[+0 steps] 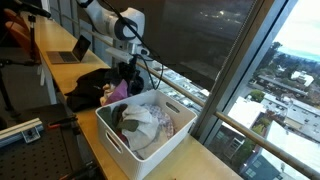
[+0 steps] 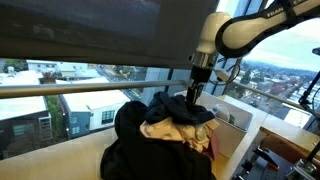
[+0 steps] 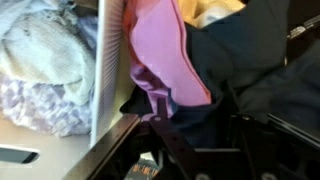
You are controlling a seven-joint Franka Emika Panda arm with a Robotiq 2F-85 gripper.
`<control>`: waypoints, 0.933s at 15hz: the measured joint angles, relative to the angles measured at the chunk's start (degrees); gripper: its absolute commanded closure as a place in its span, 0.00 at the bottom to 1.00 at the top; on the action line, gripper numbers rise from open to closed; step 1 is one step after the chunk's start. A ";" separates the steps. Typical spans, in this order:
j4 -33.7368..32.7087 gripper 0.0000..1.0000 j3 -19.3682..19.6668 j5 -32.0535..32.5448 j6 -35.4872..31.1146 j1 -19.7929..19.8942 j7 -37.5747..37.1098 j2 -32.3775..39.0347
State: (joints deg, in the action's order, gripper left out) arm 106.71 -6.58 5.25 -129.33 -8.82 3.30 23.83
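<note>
My gripper (image 1: 128, 68) (image 2: 192, 95) is lowered onto a heap of dark clothes (image 1: 90, 82) (image 2: 140, 150) on the wooden counter, right beside a white basket (image 1: 118, 148). In the wrist view the gripper (image 3: 198, 120) has its jaws apart, with dark navy cloth (image 3: 240, 70) lying between and under them. A pink garment (image 3: 165, 50) (image 1: 118, 91) drapes against the basket's wall (image 3: 108, 70), touching the finger on that side. Pale crumpled clothes (image 3: 40, 60) (image 1: 145, 125) fill the basket. A tan garment (image 2: 170, 128) lies in the middle of the heap.
A laptop (image 1: 72, 52) sits further along the counter (image 1: 55, 65). The big window (image 1: 200, 40) with its rail (image 2: 60, 92) runs close behind the heap. The counter's edge drops off in front of the basket.
</note>
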 measured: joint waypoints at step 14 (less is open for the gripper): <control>3.72 0.00 6.85 1.39 -1.06 9.78 2.73 -7.40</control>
State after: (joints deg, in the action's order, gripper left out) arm 110.43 0.27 6.64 -130.39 0.96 6.03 16.43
